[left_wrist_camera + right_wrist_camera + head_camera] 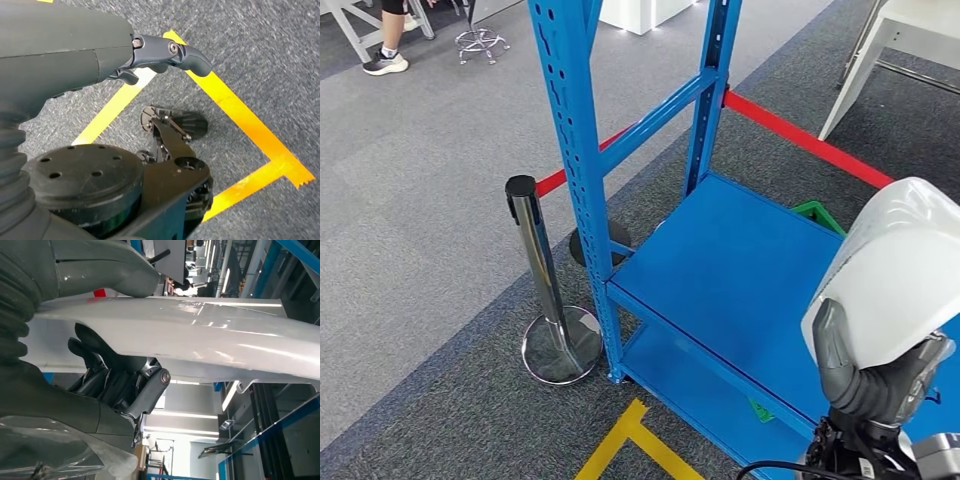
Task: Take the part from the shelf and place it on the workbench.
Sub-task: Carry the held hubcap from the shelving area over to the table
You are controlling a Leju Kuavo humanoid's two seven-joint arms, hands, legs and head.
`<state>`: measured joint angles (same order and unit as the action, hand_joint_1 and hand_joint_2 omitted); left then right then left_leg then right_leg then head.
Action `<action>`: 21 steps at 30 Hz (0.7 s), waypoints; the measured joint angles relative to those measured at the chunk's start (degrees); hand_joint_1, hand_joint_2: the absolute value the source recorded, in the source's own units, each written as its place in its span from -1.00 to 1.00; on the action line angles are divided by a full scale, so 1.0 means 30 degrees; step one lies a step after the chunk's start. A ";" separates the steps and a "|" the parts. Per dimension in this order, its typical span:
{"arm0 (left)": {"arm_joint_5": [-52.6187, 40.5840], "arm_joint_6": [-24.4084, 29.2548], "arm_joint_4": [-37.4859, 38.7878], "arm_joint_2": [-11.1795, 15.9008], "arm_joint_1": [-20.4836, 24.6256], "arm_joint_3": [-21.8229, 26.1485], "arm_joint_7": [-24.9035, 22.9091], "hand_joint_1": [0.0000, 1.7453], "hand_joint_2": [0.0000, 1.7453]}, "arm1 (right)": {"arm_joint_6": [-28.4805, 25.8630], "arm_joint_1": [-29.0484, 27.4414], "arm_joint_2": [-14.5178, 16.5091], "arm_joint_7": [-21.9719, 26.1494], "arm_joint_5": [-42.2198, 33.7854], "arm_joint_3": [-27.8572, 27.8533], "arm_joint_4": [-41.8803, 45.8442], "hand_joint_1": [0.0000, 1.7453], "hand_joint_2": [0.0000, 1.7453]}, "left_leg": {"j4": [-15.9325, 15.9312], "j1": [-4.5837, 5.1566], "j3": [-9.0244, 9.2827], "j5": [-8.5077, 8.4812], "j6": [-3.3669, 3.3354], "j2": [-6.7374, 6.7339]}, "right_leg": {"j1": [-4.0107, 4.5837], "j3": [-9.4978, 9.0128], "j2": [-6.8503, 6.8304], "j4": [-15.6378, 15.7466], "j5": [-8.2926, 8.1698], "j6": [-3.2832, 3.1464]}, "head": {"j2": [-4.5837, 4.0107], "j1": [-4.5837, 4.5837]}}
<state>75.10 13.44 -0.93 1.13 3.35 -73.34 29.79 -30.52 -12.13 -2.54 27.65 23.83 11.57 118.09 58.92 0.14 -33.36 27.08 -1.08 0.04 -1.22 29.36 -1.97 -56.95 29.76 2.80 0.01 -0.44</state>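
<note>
My right hand (867, 385) grips the white part (897, 270), thumb over one face, fingers (102, 365) under the other, held above the blue shelf (727, 270). Left hand (151, 55) hangs empty over carpet, fingers loosely extended. Chrome stanchion (543, 280) beside the shelf.

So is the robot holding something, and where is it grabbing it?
Yes. Its right hand grips the white part at its lower edge, thumb on one face and fingers on the other. The left hand holds nothing.

right hand (875, 375) raised, fingers wrapped on the white part (893, 270) — left hand (166, 55) hanging, fingers loosely apart
</note>
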 joint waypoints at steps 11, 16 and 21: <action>0.0000 0.0116 -0.0158 0.0180 -0.0020 0.0009 -0.0086 -1.00 1.00 | -0.0086 -0.0071 0.0000 0.0178 0.0536 0.0348 0.0002 1.00 1.00 | 0.0000 0.0000 -0.0001 0.0002 0.0001 0.0000 | 0.0000 0.0006 0.0000 0.0001 0.0001 0.0000 | -0.0002 -0.0004; 0.0000 0.0031 -0.0215 0.0284 -0.0028 0.0004 -0.0106 -1.00 1.00 | -0.0773 -0.0229 0.0000 0.0105 0.1910 0.0397 0.0009 1.00 1.00 | 0.0008 0.0032 -0.0001 0.0008 -0.0006 0.0000 | -0.0028 0.0001 -0.0002 0.0013 -0.0009 0.0010 | -0.0002 0.0000; 0.0000 0.0031 -0.0242 0.0442 -0.0029 -0.0007 -0.0288 -1.00 1.00 | -0.0922 -0.0306 0.0000 0.0044 0.2149 0.0481 0.0022 1.00 1.00 | 0.0045 0.0116 -0.0003 0.0050 -0.0075 0.0000 | -0.0118 -0.0001 0.0000 0.0018 -0.0020 0.0076 | -0.0002 0.0002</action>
<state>75.10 13.53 -1.66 2.46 3.26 -73.36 28.93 -33.28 -13.04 -2.54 27.79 30.28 13.02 118.16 59.06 0.49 -33.37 27.23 -1.30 0.04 -1.57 29.35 -1.97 -56.89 29.70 3.03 0.00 -0.44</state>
